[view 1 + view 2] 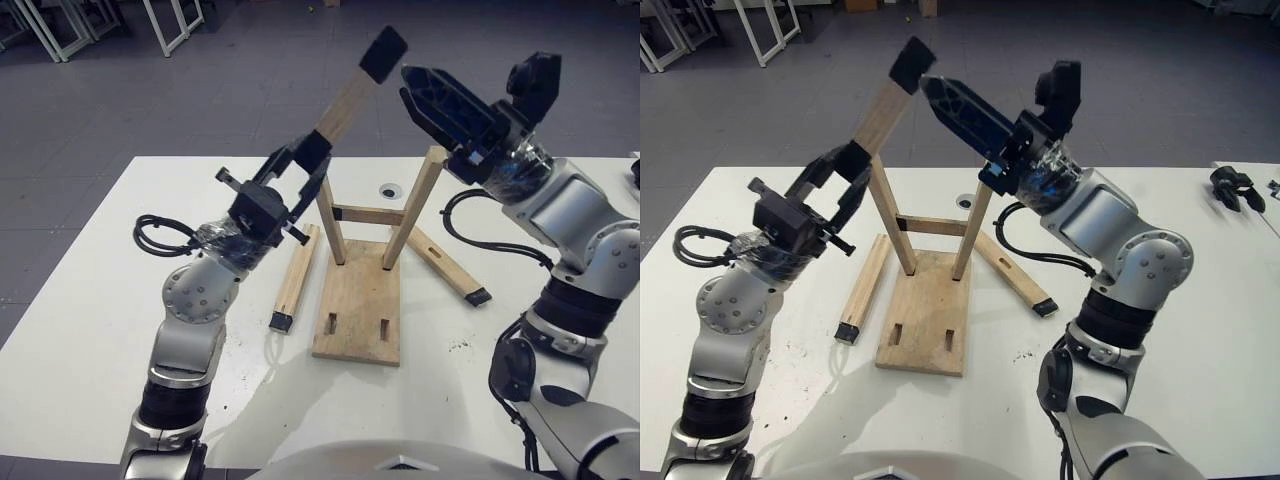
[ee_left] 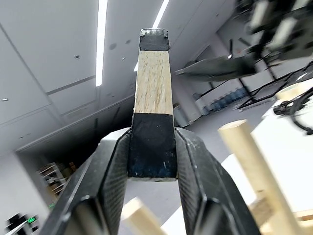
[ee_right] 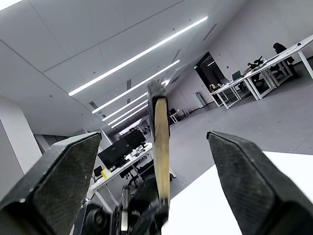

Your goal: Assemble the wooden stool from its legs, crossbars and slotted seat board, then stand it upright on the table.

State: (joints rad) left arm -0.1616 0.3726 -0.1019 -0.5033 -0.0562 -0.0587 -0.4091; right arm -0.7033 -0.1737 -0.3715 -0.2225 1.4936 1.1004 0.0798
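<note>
Left jaws clamp a raised crossbar (image 1: 346,100); right jaws gape wide near its tip.

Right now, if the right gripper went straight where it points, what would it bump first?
Probably the black-capped top of the wooden crossbar in the left gripper; depth is hard to judge.

White table (image 1: 90,300): board (image 1: 358,320) flat at centre, left leg (image 1: 296,275) and right leg (image 1: 450,270) lying alongside, grommet (image 1: 388,190) behind.
</note>
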